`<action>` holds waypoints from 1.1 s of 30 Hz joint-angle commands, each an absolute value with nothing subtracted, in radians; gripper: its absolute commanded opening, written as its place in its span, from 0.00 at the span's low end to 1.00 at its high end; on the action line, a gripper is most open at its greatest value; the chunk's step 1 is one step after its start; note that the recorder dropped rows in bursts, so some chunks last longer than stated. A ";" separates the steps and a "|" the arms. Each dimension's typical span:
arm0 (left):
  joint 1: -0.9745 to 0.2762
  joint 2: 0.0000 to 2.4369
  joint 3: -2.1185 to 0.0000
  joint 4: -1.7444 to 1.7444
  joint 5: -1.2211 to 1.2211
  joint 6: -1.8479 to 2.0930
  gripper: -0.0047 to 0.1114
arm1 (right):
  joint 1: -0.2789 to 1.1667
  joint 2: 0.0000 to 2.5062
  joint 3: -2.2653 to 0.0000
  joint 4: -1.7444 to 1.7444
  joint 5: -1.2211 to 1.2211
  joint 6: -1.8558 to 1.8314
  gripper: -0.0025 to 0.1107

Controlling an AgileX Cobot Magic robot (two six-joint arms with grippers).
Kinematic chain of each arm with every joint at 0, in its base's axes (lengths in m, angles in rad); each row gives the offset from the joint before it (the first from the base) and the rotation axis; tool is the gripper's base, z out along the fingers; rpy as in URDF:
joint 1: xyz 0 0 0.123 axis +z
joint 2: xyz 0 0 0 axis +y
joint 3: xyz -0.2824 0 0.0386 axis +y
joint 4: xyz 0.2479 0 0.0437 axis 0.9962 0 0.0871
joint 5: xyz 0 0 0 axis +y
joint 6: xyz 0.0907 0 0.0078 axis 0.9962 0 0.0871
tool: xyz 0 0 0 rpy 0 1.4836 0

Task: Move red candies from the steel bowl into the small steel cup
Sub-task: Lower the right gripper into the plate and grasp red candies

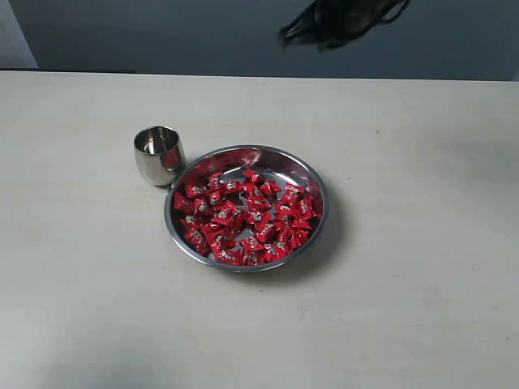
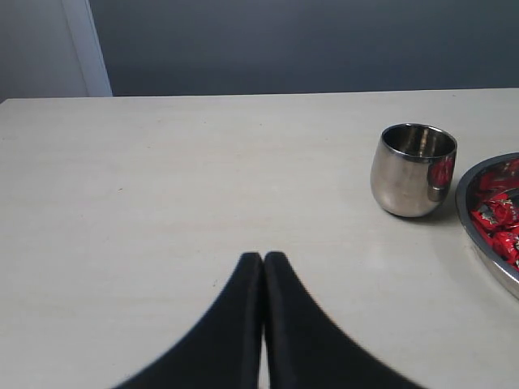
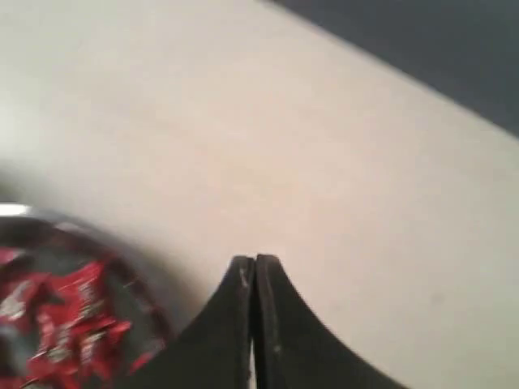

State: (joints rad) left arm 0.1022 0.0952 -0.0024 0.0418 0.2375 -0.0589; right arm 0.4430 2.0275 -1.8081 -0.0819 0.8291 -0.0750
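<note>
Logged red candies (image 1: 243,219) in steel bowl (image 1: 246,148) nearest right gripper (image 3: 255,262), pressed together, empty | left gripper (image 2: 263,258) likewise, farther off

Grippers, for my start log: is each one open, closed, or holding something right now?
Left gripper: closed, holding nothing.
Right gripper: closed, holding nothing.
</note>
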 commanded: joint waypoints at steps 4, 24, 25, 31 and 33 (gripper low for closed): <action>0.097 0.086 0.000 0.043 0.233 -0.061 0.04 | 0.502 2.199 -1.922 0.385 1.043 -0.450 0.38; 0.097 0.086 0.000 0.043 0.233 -0.061 0.04 | 0.511 2.352 -1.922 0.286 1.034 -0.340 0.41; 0.097 0.086 0.000 0.043 0.233 -0.061 0.04 | 0.511 2.354 -1.922 0.283 1.030 -0.340 0.41; 0.097 0.086 0.000 0.043 0.233 -0.061 0.04 | 0.511 2.371 -1.922 0.276 1.001 -0.335 0.41; 0.097 0.086 0.000 0.043 0.233 -0.061 0.04 | 0.511 2.382 -1.922 0.276 0.997 -0.335 0.41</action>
State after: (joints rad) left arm 0.1022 0.0952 -0.0024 0.0418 0.2375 -0.0589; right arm 0.5097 2.3747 -1.9158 0.2876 1.0116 -0.3381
